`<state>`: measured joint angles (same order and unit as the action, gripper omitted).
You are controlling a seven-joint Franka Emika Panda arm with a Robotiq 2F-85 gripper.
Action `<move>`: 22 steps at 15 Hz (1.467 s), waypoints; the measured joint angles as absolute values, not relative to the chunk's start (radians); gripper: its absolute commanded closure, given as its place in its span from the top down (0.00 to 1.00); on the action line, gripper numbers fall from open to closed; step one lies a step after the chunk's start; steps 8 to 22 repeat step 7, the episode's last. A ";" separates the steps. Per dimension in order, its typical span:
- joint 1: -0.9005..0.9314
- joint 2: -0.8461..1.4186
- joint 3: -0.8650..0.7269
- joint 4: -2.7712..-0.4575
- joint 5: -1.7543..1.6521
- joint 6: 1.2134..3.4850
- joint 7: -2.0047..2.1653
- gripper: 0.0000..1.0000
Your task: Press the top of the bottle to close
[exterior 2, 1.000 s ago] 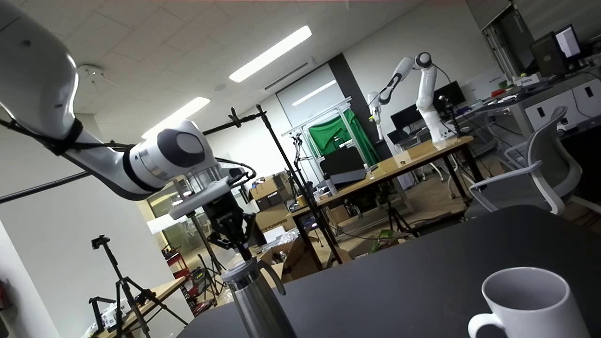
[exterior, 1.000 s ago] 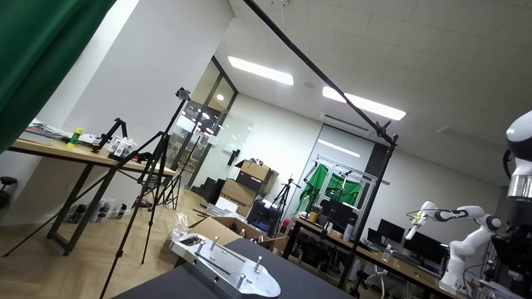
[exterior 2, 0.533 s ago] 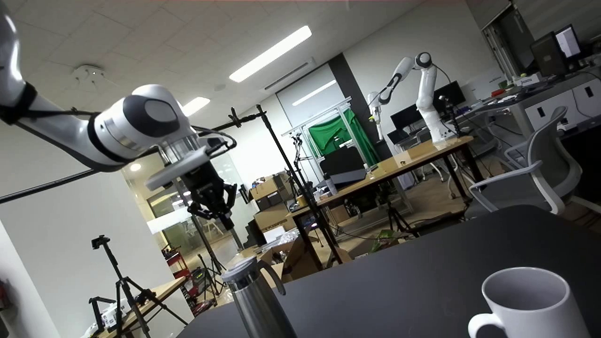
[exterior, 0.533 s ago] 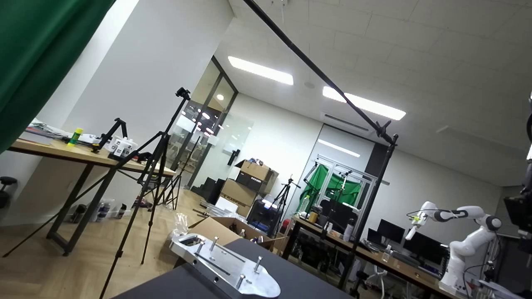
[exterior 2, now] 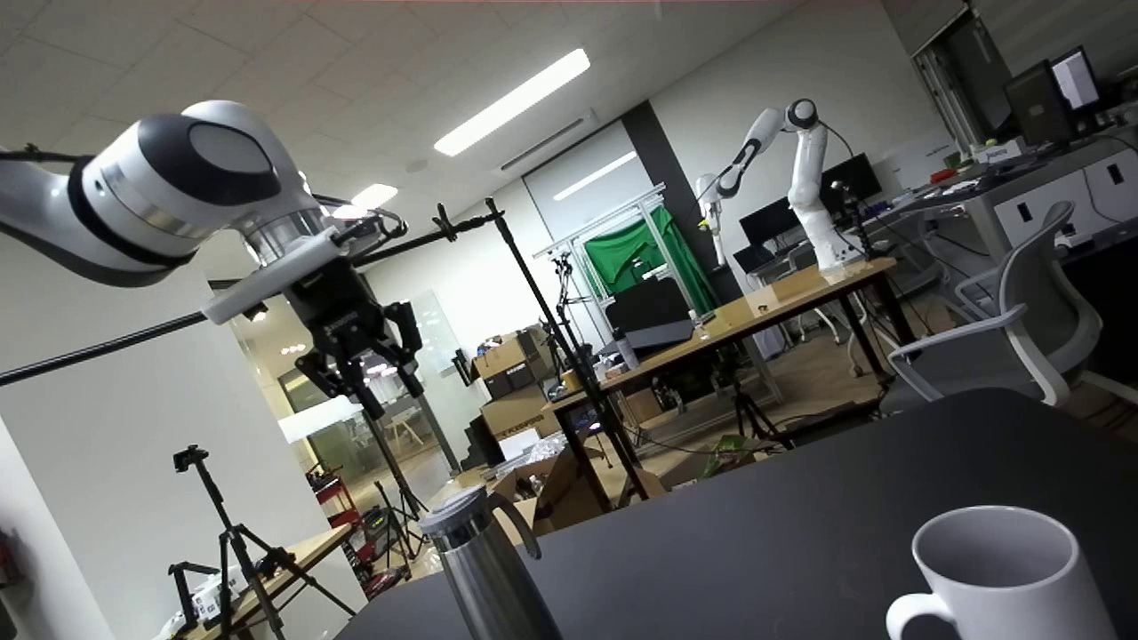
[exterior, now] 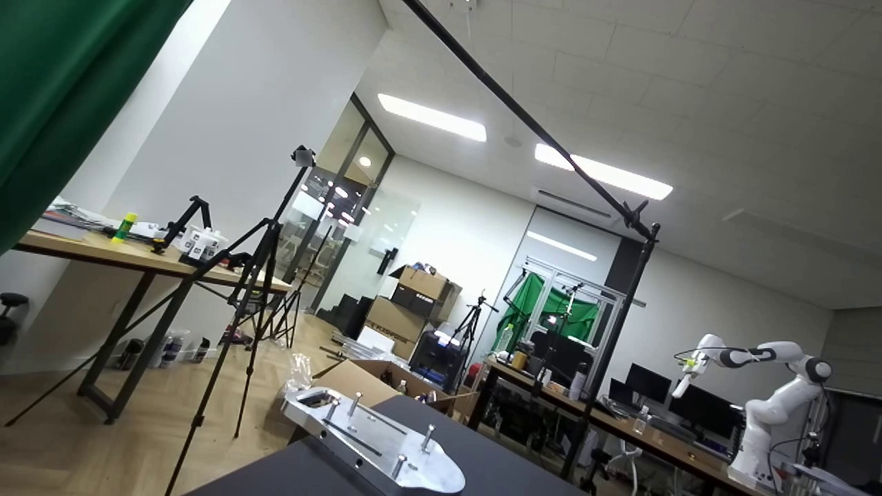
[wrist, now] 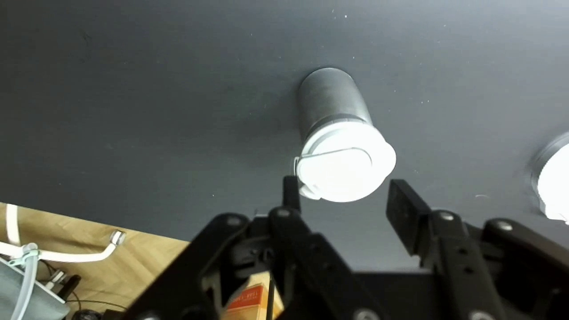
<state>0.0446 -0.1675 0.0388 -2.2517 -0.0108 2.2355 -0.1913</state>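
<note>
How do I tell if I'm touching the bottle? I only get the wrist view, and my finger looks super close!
Observer: You're not touching it. In an exterior view the gripper hangs up in the air, with a clear gap between it and the bottle.
Operator: Phew! What stuff can't I see?
Observer: In an exterior view, a metal plate with pegs sticking up lies on a dark tabletop.
Operator: Is my robot the only one in there?
Observer: No, both exterior views show another white robot arm, standing on a wooden table.

White mug (exterior 2: pixel 1031 591), grey chair (exterior 2: pixel 987 363) beyond
</note>
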 measured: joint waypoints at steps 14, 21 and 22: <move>0.045 -0.193 0.035 -2.281 -0.012 2.186 -0.192 1.00; 0.045 -0.193 0.035 -2.281 -0.012 2.186 -0.192 1.00; 0.045 -0.193 0.035 -2.281 -0.012 2.186 -0.192 1.00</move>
